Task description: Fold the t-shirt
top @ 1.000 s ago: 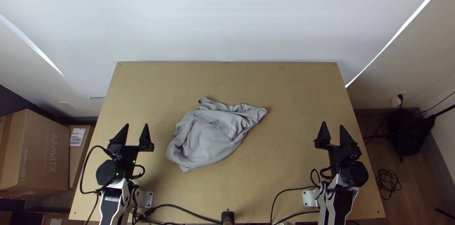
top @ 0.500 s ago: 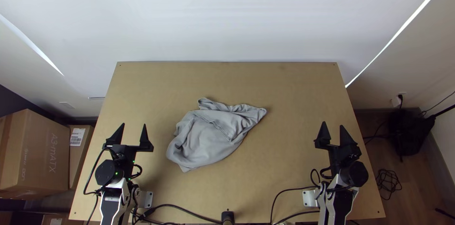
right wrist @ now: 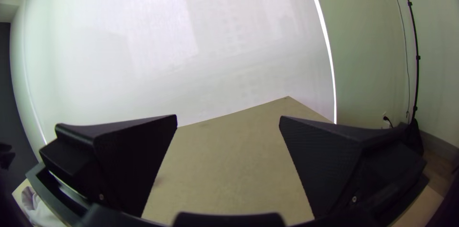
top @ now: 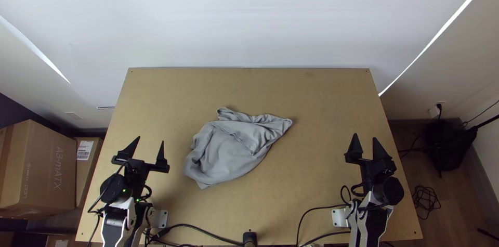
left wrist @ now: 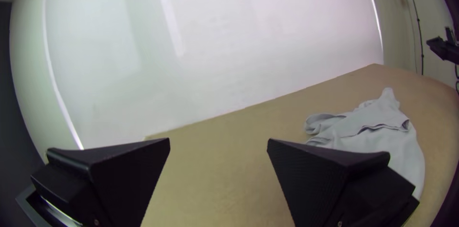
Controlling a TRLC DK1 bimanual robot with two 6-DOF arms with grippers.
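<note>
The grey t-shirt (top: 228, 148) lies bunched and wrinkled near the middle of the table, with one pointed end toward the right. To its left, over the table's left side, my left gripper (top: 150, 139) stands open and apart from the cloth. My right gripper (top: 365, 137) is open over the right side, well away from the cloth. In the left wrist view, my left gripper (left wrist: 218, 142) has a wide gap, and the t-shirt (left wrist: 377, 131) lies beyond one finger. In the right wrist view, my right gripper (right wrist: 228, 118) holds nothing, and a bit of t-shirt (right wrist: 40, 210) shows at the edge.
The wooden table (top: 322, 91) extends around the cloth. Black cables (top: 208, 231) run along its near edge beside a small black device (top: 250, 238). Cardboard boxes (top: 39, 169) stand on the floor at the left, a black bag (top: 449, 145) at the right.
My left arm's wrist has shifted slightly left and its gripper has tilted a little toward the right. The right arm and the t-shirt have stayed where they were.
</note>
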